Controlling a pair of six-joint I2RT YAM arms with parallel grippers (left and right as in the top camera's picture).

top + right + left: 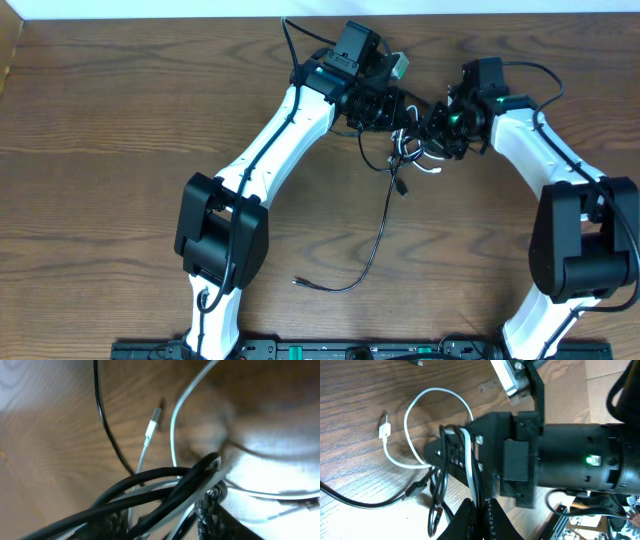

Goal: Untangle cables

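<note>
Crammed right up against the right wrist lens is the black cable [150, 490], doubled into a few loops and draped across the right gripper [165, 522]. The white cable [172, 425] is threaded through the same bunch. The whole knot sits at the far middle of the bench [100, 150], between the two arms. Only the black tail runs free toward the near edge.

My worry is that the loops look hooked around a right finger. If the arms pull apart now, I reckon the knot cinches tighter instead of opening. The white plug [384, 430] could also snag in a black loop. The grippers are almost touching, so a bump seems likely too.

Looks-wise, the white cable is thin and glossy and curls in a soft arc. The black one is longer and springy.

Right gripper jaws are partway apart with the loops between them, and I can't tell if anything's actually pinched. Left gripper [477, 510] is closed all the way. The white cable runs straight down into its fingers, so that looks like what it's got.
</note>
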